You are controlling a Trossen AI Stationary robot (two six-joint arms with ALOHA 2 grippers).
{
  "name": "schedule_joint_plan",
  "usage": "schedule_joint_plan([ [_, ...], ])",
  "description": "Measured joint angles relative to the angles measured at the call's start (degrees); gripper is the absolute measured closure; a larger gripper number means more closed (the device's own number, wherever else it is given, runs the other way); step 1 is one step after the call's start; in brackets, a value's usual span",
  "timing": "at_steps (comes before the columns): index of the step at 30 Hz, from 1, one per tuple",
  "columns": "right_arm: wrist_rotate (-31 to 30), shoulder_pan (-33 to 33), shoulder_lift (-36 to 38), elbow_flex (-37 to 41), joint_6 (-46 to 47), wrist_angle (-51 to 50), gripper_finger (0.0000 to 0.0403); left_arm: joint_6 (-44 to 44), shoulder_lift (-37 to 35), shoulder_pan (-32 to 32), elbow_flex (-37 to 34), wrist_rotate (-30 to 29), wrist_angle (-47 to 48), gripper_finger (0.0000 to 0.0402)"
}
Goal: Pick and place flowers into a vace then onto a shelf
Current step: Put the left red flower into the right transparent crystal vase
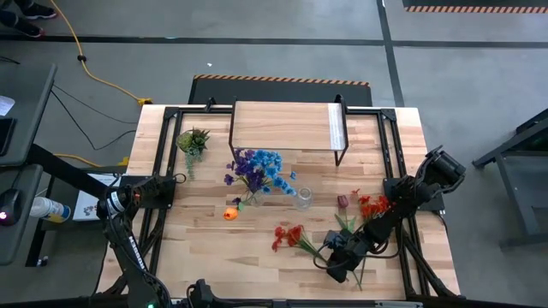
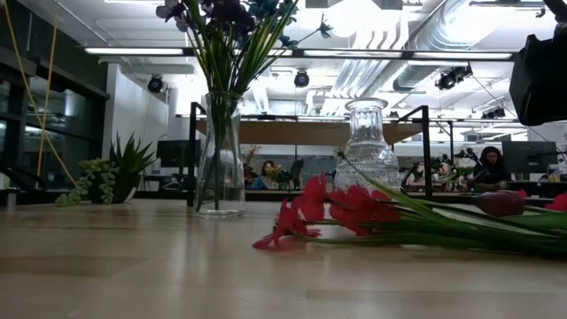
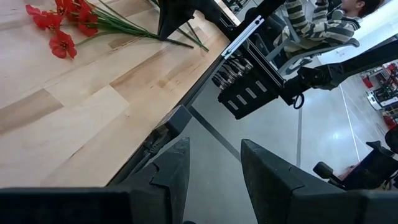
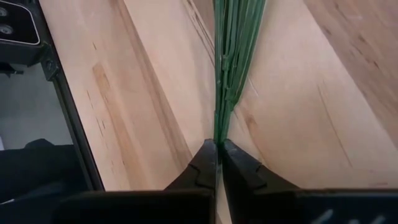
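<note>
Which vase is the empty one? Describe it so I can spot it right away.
Start at the shelf at the table's far edge, then come toward the table's middle, where two glass vases stand side by side. The empty vase is the right one, short and ribbed; its taller neighbour holds blue and purple flowers.

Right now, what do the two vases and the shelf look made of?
Both vases look like clear glass: the tall one shows the stems inside, and the empty one has a cut, faceted pattern. The shelf looks like pale wood planks on thin black, probably metal, legs.
</note>
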State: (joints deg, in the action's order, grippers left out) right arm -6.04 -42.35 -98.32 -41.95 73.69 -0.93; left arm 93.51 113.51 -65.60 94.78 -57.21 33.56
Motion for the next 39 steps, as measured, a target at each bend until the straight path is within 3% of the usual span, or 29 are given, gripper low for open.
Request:
schedule_joint_plan([
  [19,3.04,0.0,4.28,0.2,0.89,1.65,0.0401,0.0,0.01,0.0,0.0,0.02,0.46,0.0225],
  [30,0.88,0.0,10.47,0.13,0.41,-3.26,0.0402,0.0,0.0,0.0,0.0,0.02,0.83,0.0225],
  [39,0.11,0.0,10.54,0.11,-0.52,-2.42,0.0399,-0.14,0.0,0.0,0.0,0.02,1.12,0.0225],
])
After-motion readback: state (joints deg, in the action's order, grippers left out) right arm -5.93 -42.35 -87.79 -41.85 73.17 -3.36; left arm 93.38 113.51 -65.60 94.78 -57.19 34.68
